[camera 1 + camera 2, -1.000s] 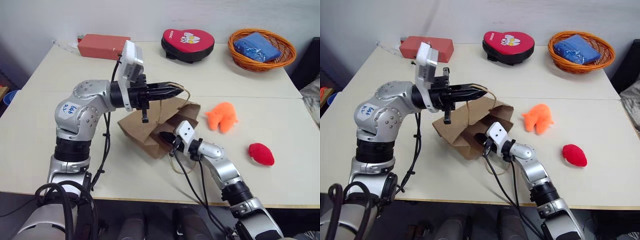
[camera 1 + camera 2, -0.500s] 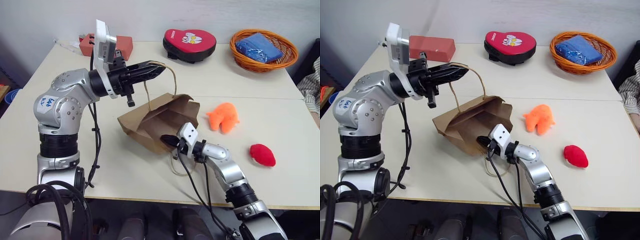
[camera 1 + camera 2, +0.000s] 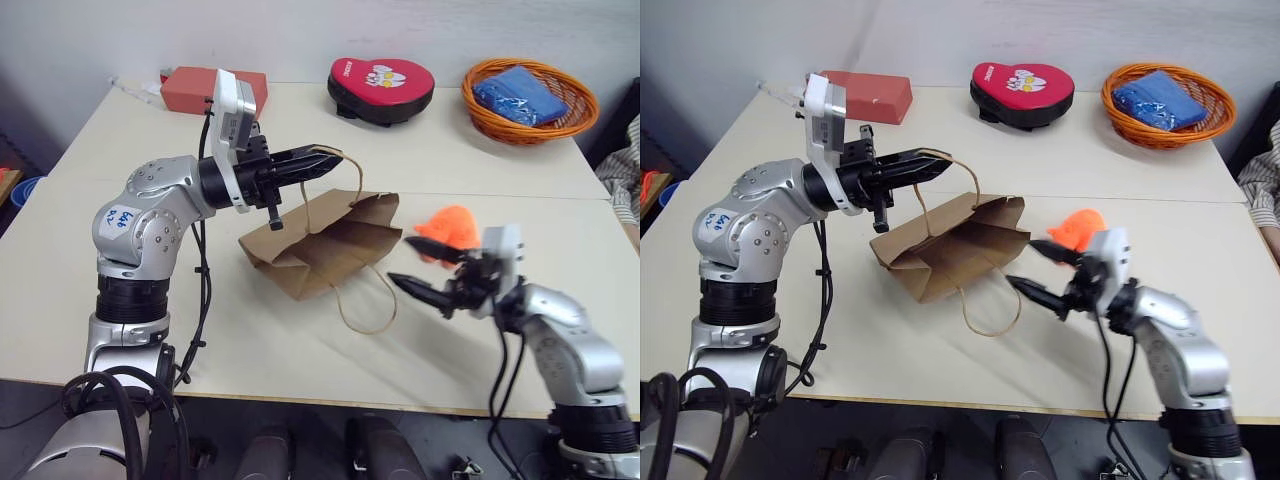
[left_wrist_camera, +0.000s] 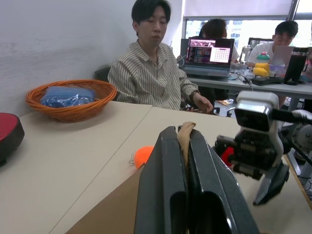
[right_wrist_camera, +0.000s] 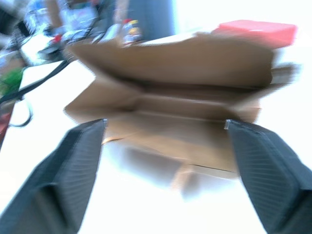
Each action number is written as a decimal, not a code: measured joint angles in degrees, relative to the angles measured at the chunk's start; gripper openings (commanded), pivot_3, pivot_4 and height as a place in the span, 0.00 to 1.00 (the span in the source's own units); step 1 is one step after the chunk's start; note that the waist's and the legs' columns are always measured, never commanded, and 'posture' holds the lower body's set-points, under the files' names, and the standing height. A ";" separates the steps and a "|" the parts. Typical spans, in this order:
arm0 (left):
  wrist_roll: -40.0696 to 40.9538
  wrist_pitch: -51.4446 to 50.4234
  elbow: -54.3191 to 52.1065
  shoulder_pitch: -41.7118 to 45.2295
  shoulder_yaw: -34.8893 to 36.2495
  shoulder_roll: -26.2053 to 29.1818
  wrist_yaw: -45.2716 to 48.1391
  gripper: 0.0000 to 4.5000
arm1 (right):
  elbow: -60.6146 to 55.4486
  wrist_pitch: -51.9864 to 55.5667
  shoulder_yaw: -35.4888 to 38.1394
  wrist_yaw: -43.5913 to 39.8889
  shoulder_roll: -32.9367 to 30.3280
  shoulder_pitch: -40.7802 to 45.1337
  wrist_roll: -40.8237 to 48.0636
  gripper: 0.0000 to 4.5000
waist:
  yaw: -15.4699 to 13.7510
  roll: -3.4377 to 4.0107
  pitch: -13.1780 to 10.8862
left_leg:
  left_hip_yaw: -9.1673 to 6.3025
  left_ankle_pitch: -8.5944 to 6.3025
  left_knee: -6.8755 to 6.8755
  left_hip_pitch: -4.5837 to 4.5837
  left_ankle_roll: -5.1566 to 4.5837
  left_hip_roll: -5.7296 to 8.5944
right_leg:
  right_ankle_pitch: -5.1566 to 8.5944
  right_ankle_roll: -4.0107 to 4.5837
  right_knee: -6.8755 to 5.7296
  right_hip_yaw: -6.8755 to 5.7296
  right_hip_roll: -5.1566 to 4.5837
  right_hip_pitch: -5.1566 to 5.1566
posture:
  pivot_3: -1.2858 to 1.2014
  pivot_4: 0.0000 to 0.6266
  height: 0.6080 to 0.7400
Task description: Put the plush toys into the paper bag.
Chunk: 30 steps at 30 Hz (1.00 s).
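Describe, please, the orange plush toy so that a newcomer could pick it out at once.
On the pale table, look just past the mouth of the brown paper bag, behind the open right gripper. The orange plush toy lies there, the one bright orange fuzzy thing on the bare tabletop.

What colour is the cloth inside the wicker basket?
The cloth in the orange wicker basket is blue. It shows best in the left eye view.

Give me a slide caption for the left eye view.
Left fingers pinch the paper bag's handle; right fingers open by the orange toy.
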<state>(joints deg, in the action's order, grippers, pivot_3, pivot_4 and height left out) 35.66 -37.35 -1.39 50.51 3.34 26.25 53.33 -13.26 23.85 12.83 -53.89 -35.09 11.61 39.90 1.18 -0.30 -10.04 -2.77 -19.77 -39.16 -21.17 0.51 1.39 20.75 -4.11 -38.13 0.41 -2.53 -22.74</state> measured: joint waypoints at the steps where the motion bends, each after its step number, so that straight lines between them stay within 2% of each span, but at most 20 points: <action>1: 0.00 0.03 -0.12 -0.13 -0.07 -0.32 -0.02 0.00 | 1.52 1.19 1.65 0.99 -2.00 0.25 -0.11 0.99 | 0.04 0.00 0.00 | 0.00 0.00 0.00 0.01 0.00 0.00 | 0.00 0.00 0.00 0.00 0.00 0.00 | 0.52 0.24 1.00; 5: 0.01 0.15 -0.34 -1.19 -0.56 -0.79 -0.05 0.00 | 14.01 4.27 2.64 8.25 -7.61 7.18 -7.73 0.99 | 0.45 0.00 0.00 | 0.15 0.01 0.01 0.05 -0.02 -0.01 | 0.00 0.00 -0.09 0.10 0.01 -0.05 | 0.52 0.24 1.00; 10: 0.01 0.15 -0.60 -1.45 -1.60 -1.17 -0.06 0.00 | 33.31 4.51 -4.93 8.98 -7.89 20.21 -16.95 0.99 | 0.49 0.01 0.00 | 0.17 0.02 0.03 0.03 -0.02 -0.04 | 0.00 0.00 -0.21 0.09 0.05 -0.09 | 0.52 0.24 1.00; 13: 0.00 0.19 -0.60 -1.41 -2.14 -1.41 -0.05 0.00 | 43.47 3.17 -8.28 7.56 -5.16 26.46 -20.29 0.78 | 0.42 0.01 0.00 | 0.16 0.02 0.01 -0.01 -0.02 -0.05 | 0.00 0.00 -0.30 0.07 0.05 -0.10 | 0.52 0.24 1.00; 16: -0.01 0.23 -0.60 -1.38 -2.20 -1.46 -0.13 0.00 | 48.16 2.21 -8.66 6.28 -4.29 29.78 -20.93 0.54 | 0.22 0.01 -0.01 | 0.12 0.02 -0.02 -0.07 -0.02 -0.04 | 0.00 0.00 -0.28 0.04 0.02 -0.10 | 0.52 0.24 1.00; 19: -0.02 0.41 -0.59 -1.37 -2.21 -1.48 -0.19 0.00 | 48.01 2.46 -7.60 4.30 -4.60 29.62 -20.59 0.31 | -0.10 0.01 0.00 | 0.09 0.02 -0.04 -0.12 -0.02 -0.03 | 0.00 0.00 -0.22 0.00 0.00 -0.09 | 0.52 0.24 1.00; 23: -0.23 0.80 -0.37 -1.28 -2.17 -1.34 -0.64 0.00 | 38.19 5.30 -4.07 -4.02 -8.06 21.87 -15.08 0.05 | -0.98 0.03 -0.02 | 0.08 0.01 -0.01 -0.15 -0.02 -0.04 | 0.00 0.00 -0.17 -0.03 0.02 -0.09 | 0.52 0.24 1.00; 25: -0.25 1.00 -0.30 -1.23 -2.18 -1.31 -0.68 0.00 | 30.90 10.14 -2.19 -7.48 -10.88 18.71 -10.71 0.01 | -1.11 0.06 -0.03 | 0.08 0.01 -0.02 -0.17 -0.02 -0.03 | 0.00 0.00 -0.15 -0.03 0.01 -0.09 | 0.52 0.24 1.00; 30: -0.26 1.23 -0.13 -1.18 -2.21 -1.31 -0.68 0.00 | 12.33 26.90 1.40 -9.27 -16.60 15.83 1.42 0.01 | -0.91 0.06 -0.03 | 0.05 0.01 0.03 -0.09 -0.02 -0.08 | 0.00 0.00 0.05 -0.01 0.05 -0.09 | 0.52 0.24 1.00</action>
<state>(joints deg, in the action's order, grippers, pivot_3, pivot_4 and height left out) 35.40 -36.12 -1.52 49.33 1.13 24.94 52.64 -0.93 50.75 14.23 -63.16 -51.69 27.44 41.33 0.28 -0.24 -10.07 -2.72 -19.76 -39.13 -21.26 0.49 1.31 20.75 -4.11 -38.08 0.40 -2.48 -22.82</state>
